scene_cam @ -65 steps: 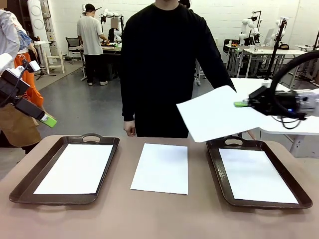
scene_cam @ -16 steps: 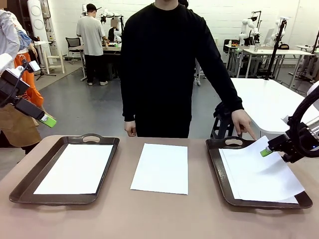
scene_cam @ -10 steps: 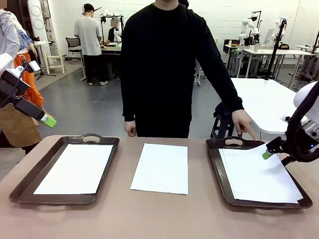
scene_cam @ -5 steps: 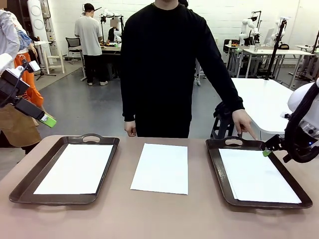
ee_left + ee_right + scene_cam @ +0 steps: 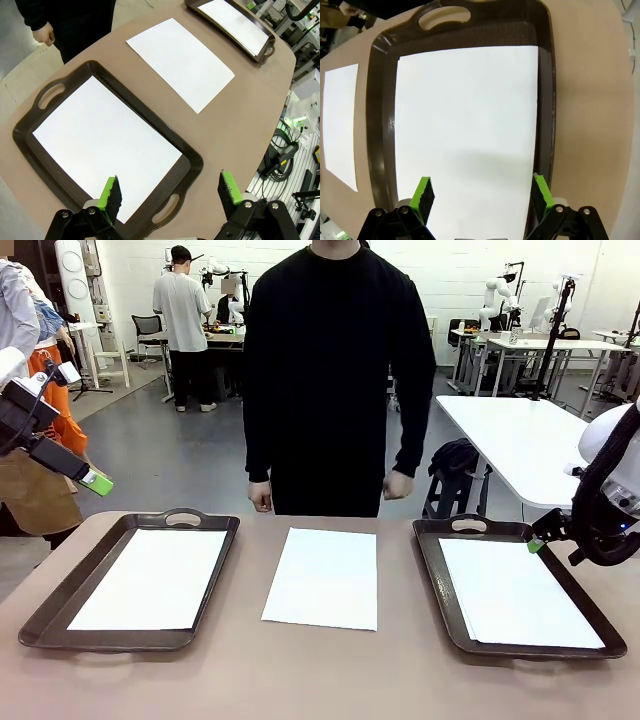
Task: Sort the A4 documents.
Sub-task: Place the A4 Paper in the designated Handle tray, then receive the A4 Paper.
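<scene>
At least four white A4 documents lie flat. One is in the left brown tray (image 5: pixel 40 625), shown as a sheet (image 5: pixel 150 580) and again as a sheet (image 5: pixel 105 145). A loose sheet (image 5: pixel 322 578) rests on the table between the trays, also a loose sheet (image 5: pixel 180 62). Two stacked sheets fill the right tray (image 5: pixel 430 570), close below as a stack (image 5: pixel 465 125). My right gripper (image 5: pixel 535 543) hovers open over that tray's far right rim, its own view showing the gripper (image 5: pixel 482 195) empty. My left gripper (image 5: pixel 95 480) hangs open, high off the table's left side, seen as a gripper (image 5: pixel 170 192) above the left tray.
A person in black stands at the far edge behind the loose sheet, one hand (image 5: pixel 398 485) hanging at their side. The brown tabletop (image 5: pixel 320 670) has bare room in front of the trays. Cables and equipment (image 5: pixel 285 155) lie past the table's edge.
The top sheet has settled flat in the right tray. My right gripper drew back toward the tray's right rim. The person's hand left the tray's far handle and returned to their side.
</scene>
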Motion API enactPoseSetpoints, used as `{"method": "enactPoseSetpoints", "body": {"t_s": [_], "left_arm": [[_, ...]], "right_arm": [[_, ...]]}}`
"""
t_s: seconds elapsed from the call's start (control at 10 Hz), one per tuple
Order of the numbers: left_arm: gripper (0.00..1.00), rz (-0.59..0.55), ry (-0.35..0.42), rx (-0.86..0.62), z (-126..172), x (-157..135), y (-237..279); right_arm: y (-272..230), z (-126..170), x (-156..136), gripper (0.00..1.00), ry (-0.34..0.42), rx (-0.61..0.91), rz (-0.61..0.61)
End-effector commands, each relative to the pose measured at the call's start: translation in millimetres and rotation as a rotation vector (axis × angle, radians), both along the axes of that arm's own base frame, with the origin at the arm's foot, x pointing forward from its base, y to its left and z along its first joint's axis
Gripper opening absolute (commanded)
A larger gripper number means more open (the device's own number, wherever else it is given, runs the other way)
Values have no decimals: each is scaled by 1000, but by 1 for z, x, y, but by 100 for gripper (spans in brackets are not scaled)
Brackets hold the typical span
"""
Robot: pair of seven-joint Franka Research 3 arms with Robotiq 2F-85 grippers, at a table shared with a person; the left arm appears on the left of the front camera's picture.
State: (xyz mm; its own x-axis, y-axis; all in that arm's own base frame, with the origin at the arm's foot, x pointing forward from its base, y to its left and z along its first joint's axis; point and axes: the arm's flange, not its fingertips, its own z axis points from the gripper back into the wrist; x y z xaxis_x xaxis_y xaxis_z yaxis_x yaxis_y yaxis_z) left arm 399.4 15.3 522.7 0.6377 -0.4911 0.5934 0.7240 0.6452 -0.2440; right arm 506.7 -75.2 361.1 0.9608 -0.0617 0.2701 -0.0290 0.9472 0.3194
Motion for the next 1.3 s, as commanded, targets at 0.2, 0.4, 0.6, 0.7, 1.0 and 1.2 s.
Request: {"method": "enactPoseSetpoints", "body": {"t_s": [0.2,0.4,0.6,0.7,1.0,1.2], "left_arm": [[100,-7,-4,-3,0,0,1],[100,-7,-4,-3,0,0,1],[100,-7,-4,-3,0,0,1],[100,-7,-4,-3,0,0,1],[100,-7,-4,-3,0,0,1],[100,-7,-4,-3,0,0,1]], "right_arm": [[0,-1,0,100,-1,-3,10],[0,-1,0,100,-1,-3,10],[0,-1,0,100,-1,-3,10],[0,-1,0,100,-1,-3,10],[0,-1,0,100,-1,-3,10],[0,-1,0,100,-1,-3,10]]}}
